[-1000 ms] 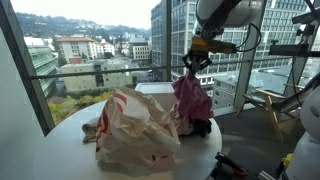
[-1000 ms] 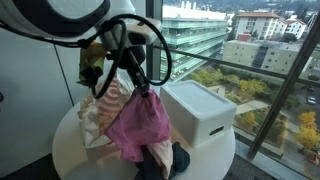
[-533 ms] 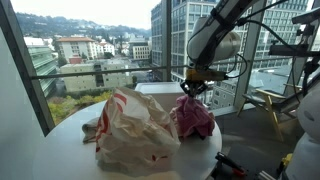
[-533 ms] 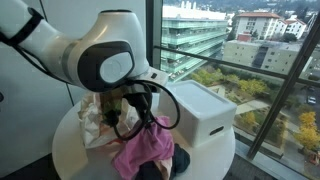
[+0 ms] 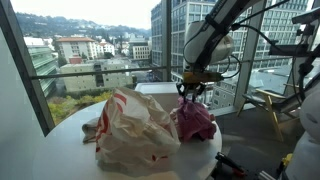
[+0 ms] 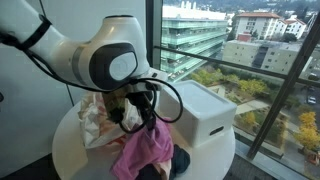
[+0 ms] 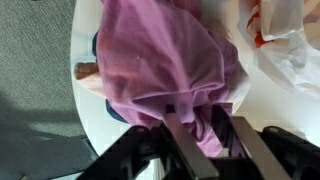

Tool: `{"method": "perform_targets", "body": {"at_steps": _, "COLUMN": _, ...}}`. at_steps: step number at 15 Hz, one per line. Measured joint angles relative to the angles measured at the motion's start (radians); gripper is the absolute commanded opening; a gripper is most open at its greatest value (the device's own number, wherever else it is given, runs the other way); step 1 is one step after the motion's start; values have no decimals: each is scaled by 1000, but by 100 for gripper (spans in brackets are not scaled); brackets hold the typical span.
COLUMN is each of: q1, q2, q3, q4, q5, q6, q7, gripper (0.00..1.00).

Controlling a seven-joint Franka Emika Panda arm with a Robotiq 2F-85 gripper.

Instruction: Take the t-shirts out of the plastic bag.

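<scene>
A white plastic bag with red print (image 5: 135,130) lies on the round white table (image 5: 68,135); it also shows in an exterior view (image 6: 95,120) and at the wrist view's upper right (image 7: 285,35). My gripper (image 5: 187,95) is opening to let go of the top of a pink t-shirt (image 5: 196,120), which is bunched in a heap on the table beside the bag. The wrist view shows pink fabric (image 7: 165,60) between the fingers (image 7: 200,120). A dark t-shirt (image 6: 178,160) lies under the pink one (image 6: 145,155). My gripper (image 6: 148,125) sits just above the heap.
A white box (image 6: 200,110) stands on the table behind the shirts, close to the window glass. The table's edge (image 7: 85,125) is right beside the heap, with grey carpet below. The arm's bulk hangs over the bag.
The gripper has come down with the pink t-shirt. The shirt hung in the air a second ago and now rests bunched on the dark shirt on the table.
</scene>
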Motion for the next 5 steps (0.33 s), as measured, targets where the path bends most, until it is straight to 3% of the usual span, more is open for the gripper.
{"method": "perform_targets", "body": {"at_steps": 3, "q1": 44, "q2": -95, "q3": 2, "q4": -3, "q5": 16, "q6": -127, "q7": -3, "gripper": 97}}
{"method": "perform_targets", "body": {"at_steps": 5, "q1": 75, "q2": -171, "q3": 12, "q4": -8, "q5": 23, "q6": -224, "q7": -3, "gripper": 100}}
